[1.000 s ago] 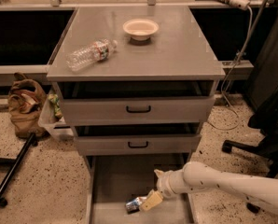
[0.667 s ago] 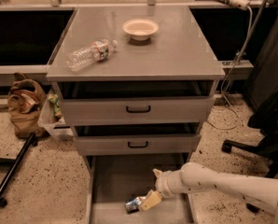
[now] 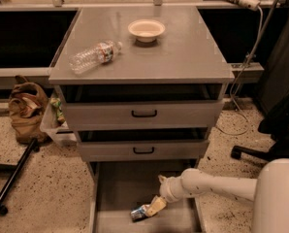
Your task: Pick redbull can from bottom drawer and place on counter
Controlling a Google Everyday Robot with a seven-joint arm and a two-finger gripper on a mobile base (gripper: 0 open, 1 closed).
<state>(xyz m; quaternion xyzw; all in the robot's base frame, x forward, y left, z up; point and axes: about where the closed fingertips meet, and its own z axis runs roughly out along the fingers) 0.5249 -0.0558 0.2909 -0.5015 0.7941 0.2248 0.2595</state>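
The redbull can (image 3: 139, 212) lies on its side on the grey floor of the open bottom drawer (image 3: 120, 188). My white arm comes in from the lower right. My gripper (image 3: 155, 206) is down in the drawer, with its pale fingertips at the can's right end. The counter (image 3: 183, 52) is the grey top of the cabinet above, with a clear plastic bottle (image 3: 93, 56) lying on it at the left and a pale bowl (image 3: 146, 30) at the back.
Two shallower drawers with black handles (image 3: 144, 113) sit above the bottom drawer, slightly pulled out. A brown bag (image 3: 25, 108) and a black pole (image 3: 13, 176) lie on the floor at the left. A chair base (image 3: 261, 152) and cables stand at the right.
The arm and gripper have shifted slightly; the can lies in the same spot on the drawer floor.
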